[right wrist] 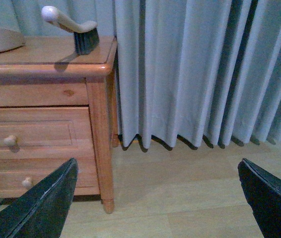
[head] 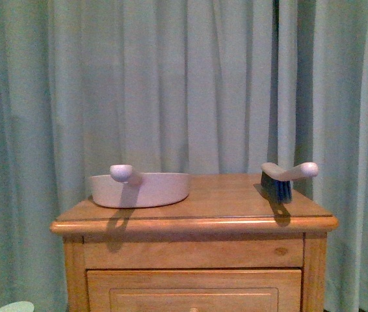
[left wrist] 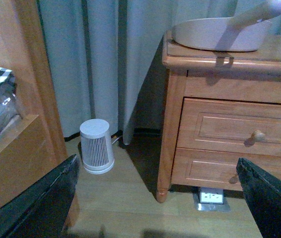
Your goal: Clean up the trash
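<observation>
No crumpled white paper wad shows in any view; the trash is out of view. A pale dustpan with a rounded handle lies on the left of the wooden nightstand. A hand brush with dark bristles stands on its right. The dustpan also shows in the left wrist view and the brush in the right wrist view. My left gripper is open and empty, held up in the air, well back in front of the nightstand. My right gripper is open and empty, held up in the air, well back in front of the nightstand.
Pale green curtains hang behind the nightstand. A small white ribbed appliance stands on the floor by the curtain. A wooden furniture piece with checked fabric is to the left. A floor socket sits under the nightstand drawers.
</observation>
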You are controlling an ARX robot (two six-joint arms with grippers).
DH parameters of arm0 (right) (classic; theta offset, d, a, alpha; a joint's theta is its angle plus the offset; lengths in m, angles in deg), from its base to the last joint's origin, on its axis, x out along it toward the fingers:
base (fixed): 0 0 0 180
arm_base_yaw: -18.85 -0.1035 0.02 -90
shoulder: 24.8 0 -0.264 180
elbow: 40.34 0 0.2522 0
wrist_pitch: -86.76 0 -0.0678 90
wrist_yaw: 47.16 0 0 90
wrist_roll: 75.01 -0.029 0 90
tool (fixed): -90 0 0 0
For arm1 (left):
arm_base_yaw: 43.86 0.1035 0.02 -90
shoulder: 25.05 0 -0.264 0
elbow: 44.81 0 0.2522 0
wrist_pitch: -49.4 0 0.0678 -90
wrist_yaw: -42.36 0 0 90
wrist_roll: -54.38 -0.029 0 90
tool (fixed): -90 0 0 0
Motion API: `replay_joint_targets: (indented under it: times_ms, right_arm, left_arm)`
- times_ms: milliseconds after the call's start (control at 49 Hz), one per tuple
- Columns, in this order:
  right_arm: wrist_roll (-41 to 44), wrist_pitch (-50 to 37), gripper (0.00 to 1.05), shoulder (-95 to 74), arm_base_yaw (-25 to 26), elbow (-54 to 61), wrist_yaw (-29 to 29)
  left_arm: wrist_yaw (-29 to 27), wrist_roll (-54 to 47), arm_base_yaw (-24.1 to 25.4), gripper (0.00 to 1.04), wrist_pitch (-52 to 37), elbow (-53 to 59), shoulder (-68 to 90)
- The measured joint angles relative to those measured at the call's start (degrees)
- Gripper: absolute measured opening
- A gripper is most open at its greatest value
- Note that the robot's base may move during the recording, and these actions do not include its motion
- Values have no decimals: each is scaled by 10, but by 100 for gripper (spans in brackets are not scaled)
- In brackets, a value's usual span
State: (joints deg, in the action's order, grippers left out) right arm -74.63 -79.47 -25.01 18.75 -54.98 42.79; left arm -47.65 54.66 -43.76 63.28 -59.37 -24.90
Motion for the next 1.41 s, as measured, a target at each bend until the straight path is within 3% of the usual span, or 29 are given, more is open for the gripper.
replay_joint_targets:
  times_ms: [1062, 1144, 1287, 1410]
  right_arm:
    - [-2, 0, 97, 0, 0, 0, 0]
    - [-2, 0, 97, 0, 0, 0, 1]
    - [-2, 0, 97, 0, 0, 0, 0]
    - [-2, 0, 97, 0, 0, 0, 0]
  left_arm:
    - [-6, 1, -2, 97, 2, -1, 2]
    - [-99, 56, -30, 97, 92, -44, 72]
    - [-92, 50, -46, 97, 69, -174, 301]
    - [-125, -10, -122, 97, 96, -377, 514]
